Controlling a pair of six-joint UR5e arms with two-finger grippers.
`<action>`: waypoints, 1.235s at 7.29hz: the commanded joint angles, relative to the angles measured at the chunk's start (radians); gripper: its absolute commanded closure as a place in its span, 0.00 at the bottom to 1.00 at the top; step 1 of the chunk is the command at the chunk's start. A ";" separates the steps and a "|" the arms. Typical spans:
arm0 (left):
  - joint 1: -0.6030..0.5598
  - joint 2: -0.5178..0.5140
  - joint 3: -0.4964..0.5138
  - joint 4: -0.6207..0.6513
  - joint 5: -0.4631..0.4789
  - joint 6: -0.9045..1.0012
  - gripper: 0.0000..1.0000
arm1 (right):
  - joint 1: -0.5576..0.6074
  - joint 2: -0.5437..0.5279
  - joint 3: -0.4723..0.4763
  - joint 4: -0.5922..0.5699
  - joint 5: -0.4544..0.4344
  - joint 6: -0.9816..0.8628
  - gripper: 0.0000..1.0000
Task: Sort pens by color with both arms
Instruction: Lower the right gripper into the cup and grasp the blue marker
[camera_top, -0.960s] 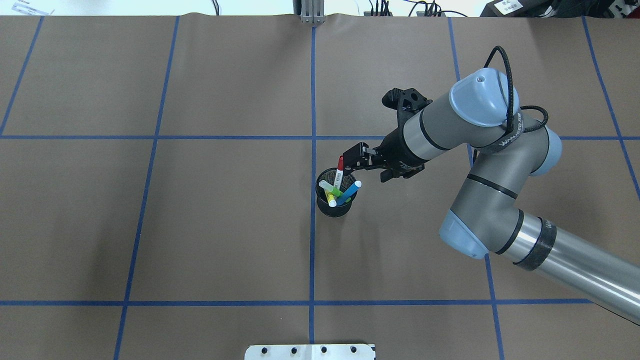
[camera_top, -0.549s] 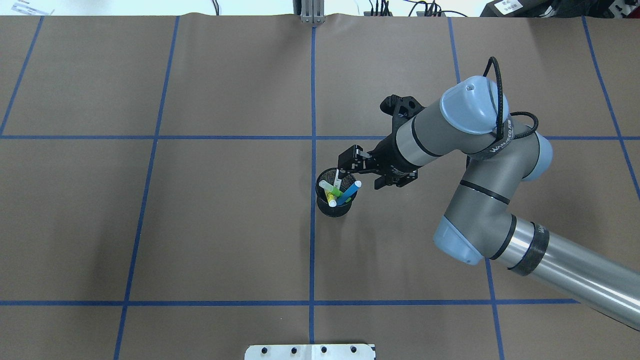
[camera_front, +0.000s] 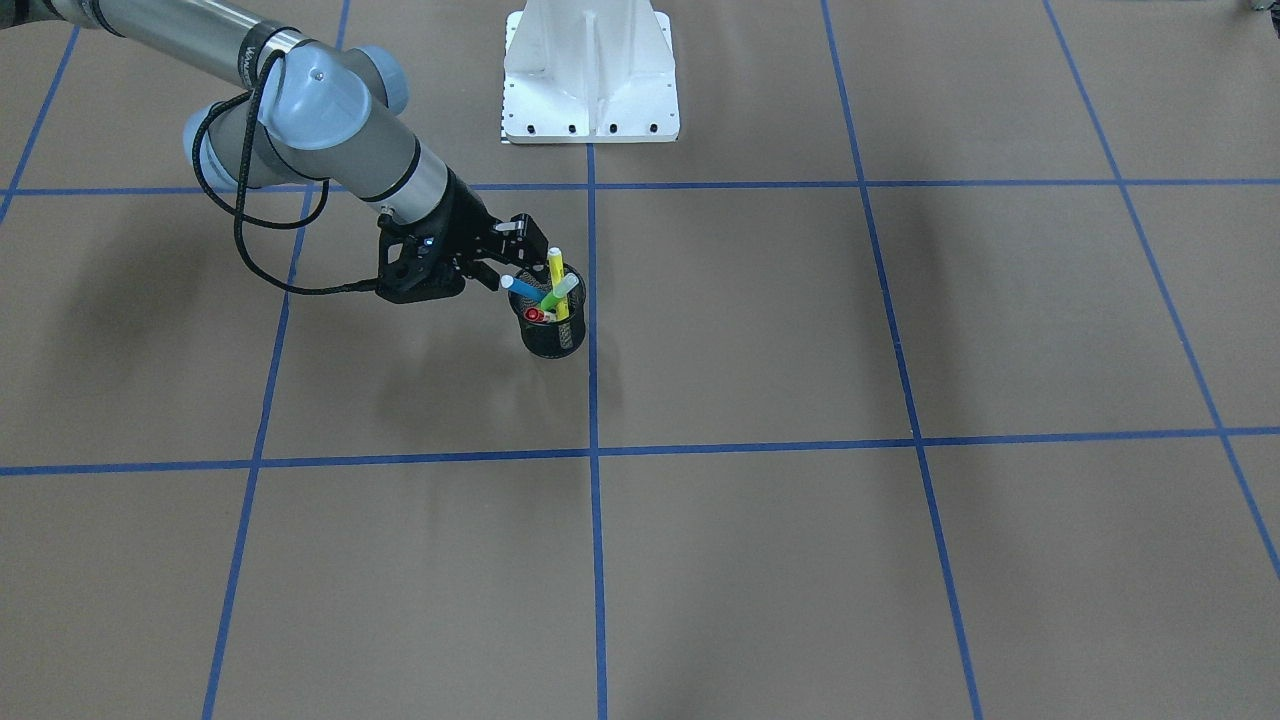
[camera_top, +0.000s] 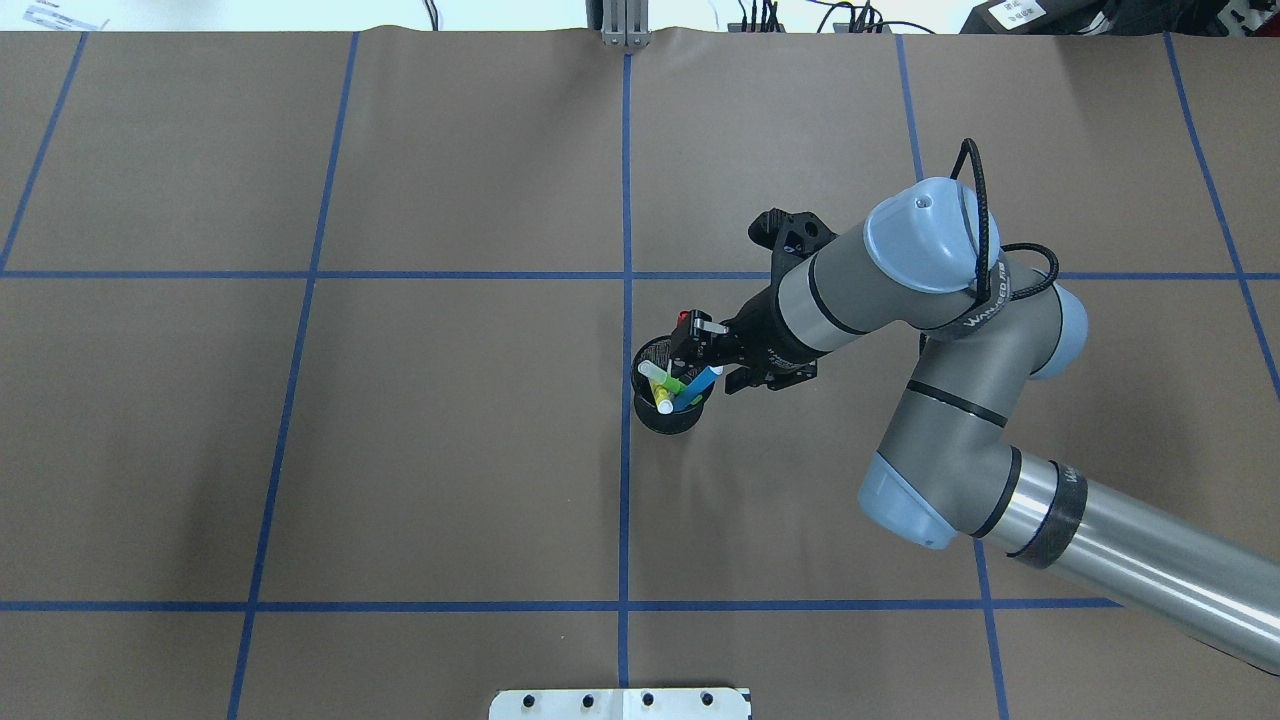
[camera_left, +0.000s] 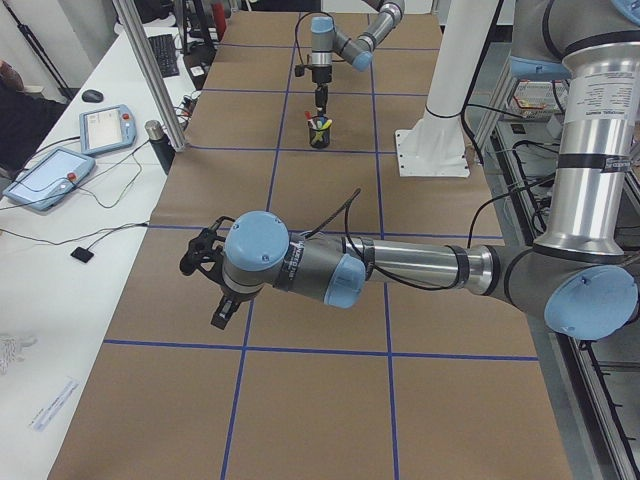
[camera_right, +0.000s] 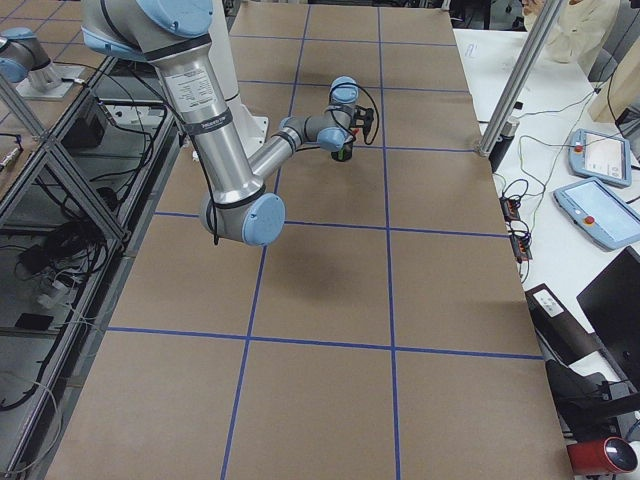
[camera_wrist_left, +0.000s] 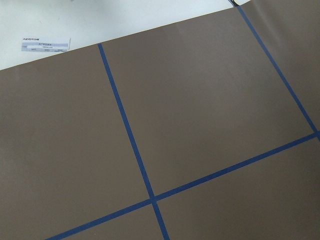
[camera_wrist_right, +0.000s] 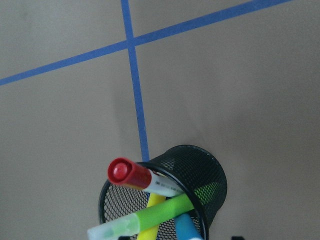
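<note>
Right claw (camera_top: 696, 338) hovers over brown, blue-taped table (camera_top: 450, 450).

The black mesh cup (camera_top: 665, 420) stood just right of the centre tape line (camera_top: 626, 200). Its mouth was crowded: four pens (camera_wrist_right: 160, 212) fanned out and crossed one another, with only narrow gaps between them. The right gripper (camera_top: 695, 338) and the right arm (camera_top: 900, 270) behind it closed off the cup's far-right side. Open surface (camera_top: 450, 430) lay to the cup's left and on its near side. The left arm (camera_left: 330, 270) hung over the surface's left end, well apart from the cup.
</note>
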 joint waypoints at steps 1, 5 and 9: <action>0.000 -0.001 -0.001 0.000 0.000 0.002 0.00 | 0.027 0.007 -0.001 0.000 0.000 0.003 0.31; -0.001 -0.003 -0.002 0.000 0.000 0.000 0.00 | 0.057 0.038 -0.055 0.000 0.003 0.003 0.30; 0.000 -0.007 0.002 0.000 0.000 -0.002 0.00 | 0.044 0.027 -0.043 0.003 0.009 0.016 0.24</action>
